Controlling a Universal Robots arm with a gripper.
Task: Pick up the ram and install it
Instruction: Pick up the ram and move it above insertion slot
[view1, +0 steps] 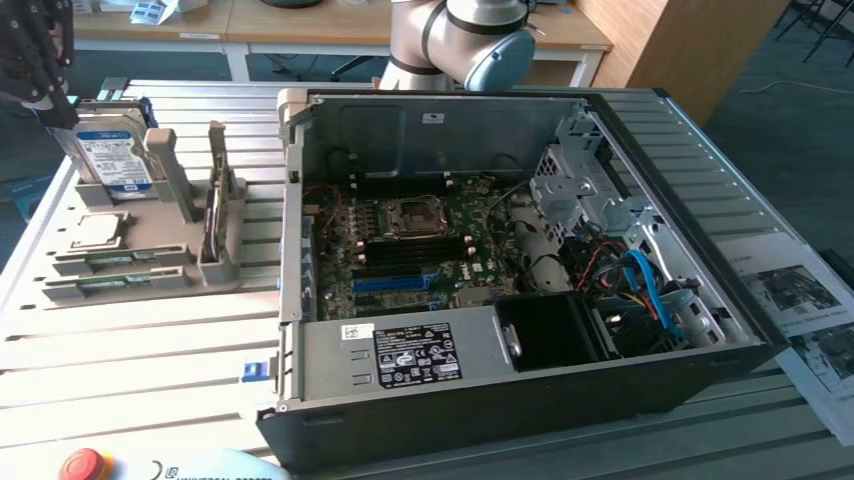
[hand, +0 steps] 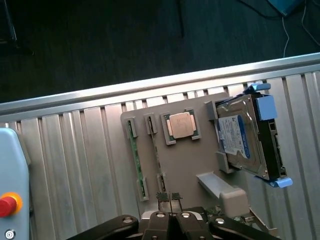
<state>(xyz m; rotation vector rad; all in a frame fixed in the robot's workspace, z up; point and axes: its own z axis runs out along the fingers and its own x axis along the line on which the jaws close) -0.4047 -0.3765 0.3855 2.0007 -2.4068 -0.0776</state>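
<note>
Ok, exterior view, left to right. Ram (hand: 136, 160) sits in the outer slot of the holder tray (view1: 220, 275) on the tabletop (view1: 134, 350), 9 o'clock from the PC case (view1: 534, 400). Tool (hand: 169, 196) hangs over the tray near the ram, clenched, nothing in it. Risk: going down clenched, it'd likely strike the stick's edge rather than straddle it. The stick is thin and the slot narrow, so it's easy to chip or jam. CPU (view1: 98, 230) and upright hard drive (view1: 107, 155) at 12 o'clock of the ram crowd that side. Cables (view1: 641, 285) at 3 o'clock of the motherboard (view1: 454, 250) clutter the case.

The ram (view1: 118, 285) (hand: 136, 165), a long, thin green circuit-board stick, stands on edge in the outermost narrow slot of the grey holder (view1: 214, 275) (hand: 185, 165).
</note>
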